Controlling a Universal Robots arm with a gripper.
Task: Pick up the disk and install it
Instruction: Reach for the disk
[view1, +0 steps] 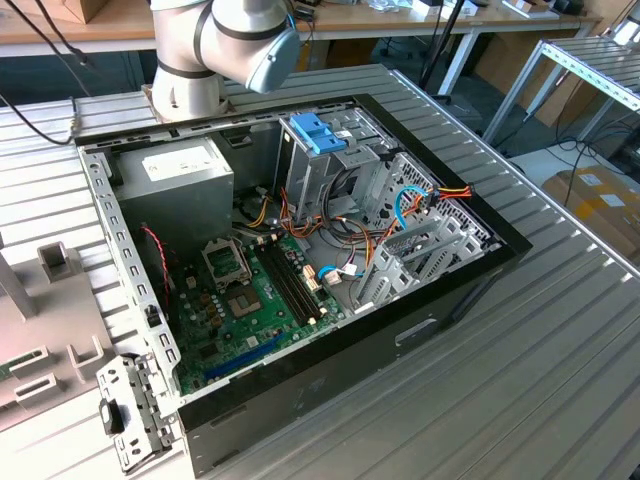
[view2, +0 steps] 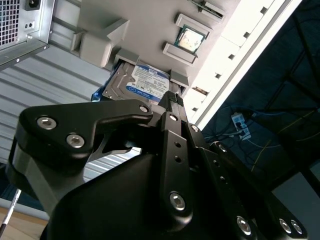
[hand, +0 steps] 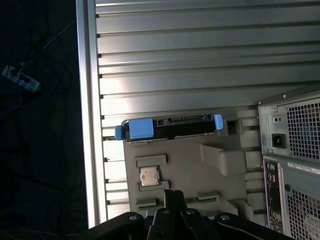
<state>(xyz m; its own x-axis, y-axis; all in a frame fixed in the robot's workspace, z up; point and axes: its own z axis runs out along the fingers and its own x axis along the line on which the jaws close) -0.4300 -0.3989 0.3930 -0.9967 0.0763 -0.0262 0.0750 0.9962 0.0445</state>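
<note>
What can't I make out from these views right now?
Second wrist view: the gripper hides the near end of the disk.
First wrist view: the disk lies edge-on, so its label face is hidden.
Exterior view: the top edge cuts off the arm; walls and the blue latch hide inside the drive cage.

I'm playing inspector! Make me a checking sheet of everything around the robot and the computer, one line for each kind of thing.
surface: ribbed metal table with a grey fixture plate on it.
job's things: the disk lies in a slot of the plate, outside the open computer case.
clutter: a processor chip in a plate pocket; a metal bracket beside the case.
grippers: the gripper hangs over the plate near the disk, not holding it.
cables: coloured wires inside the case; a power strip on the floor.
surroundings: a cardboard box on the floor; a workbench behind.
</note>
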